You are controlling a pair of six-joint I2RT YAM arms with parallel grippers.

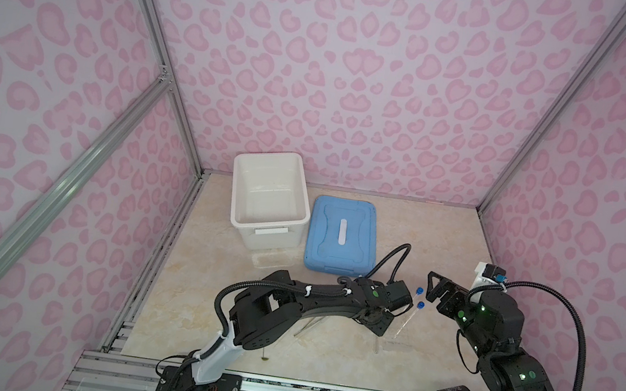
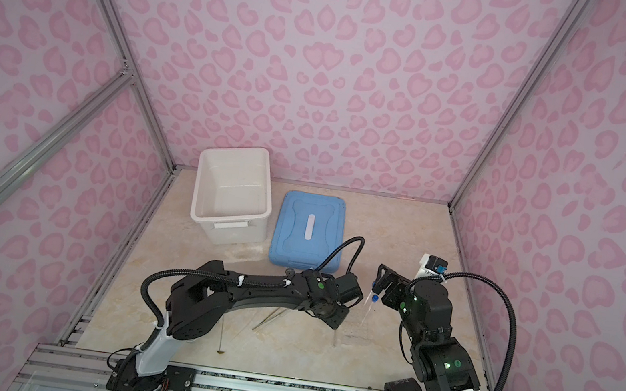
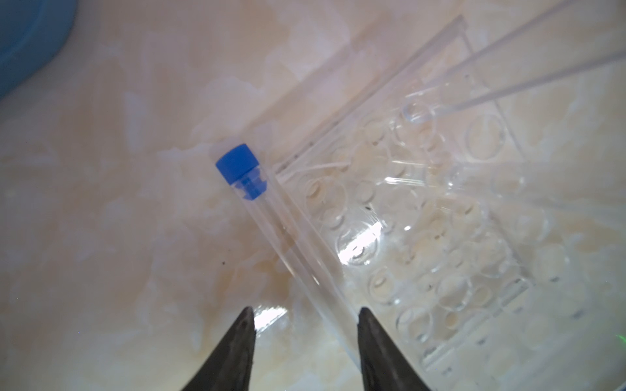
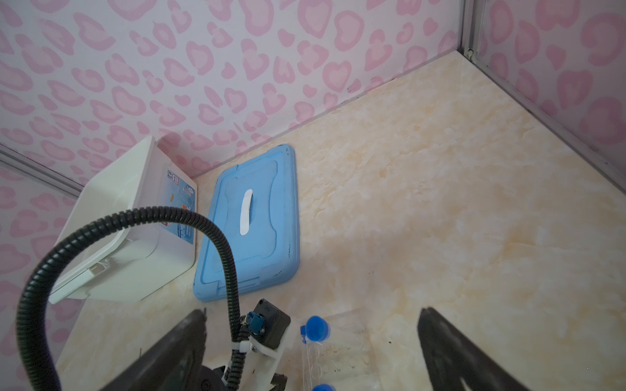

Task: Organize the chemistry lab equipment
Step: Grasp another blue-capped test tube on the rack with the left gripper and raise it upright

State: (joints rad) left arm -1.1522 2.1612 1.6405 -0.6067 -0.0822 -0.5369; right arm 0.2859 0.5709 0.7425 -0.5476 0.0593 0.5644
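A long clear tube with a blue cap (image 3: 237, 164) lies flat on the table along the side of the clear rack (image 3: 440, 237). Its body runs between the fingertips of my left gripper (image 3: 306, 320), close against one finger with a gap to the other, so the jaws stand apart and not clamped. Two more blue-capped tubes (image 1: 419, 290) (image 1: 421, 305) lean in the rack. My right gripper (image 1: 433, 290) hovers just right of those caps, wide open and empty; the nearer cap (image 4: 316, 327) shows between its fingers. Metal tweezers (image 1: 308, 328) and a long thin rod (image 2: 222, 334) lie under the left arm.
A white bin (image 1: 269, 221) stands at the back left with a blue lid (image 1: 343, 234) flat beside it. The left arm's cable loops up near the lid. Pink patterned walls close in on three sides.
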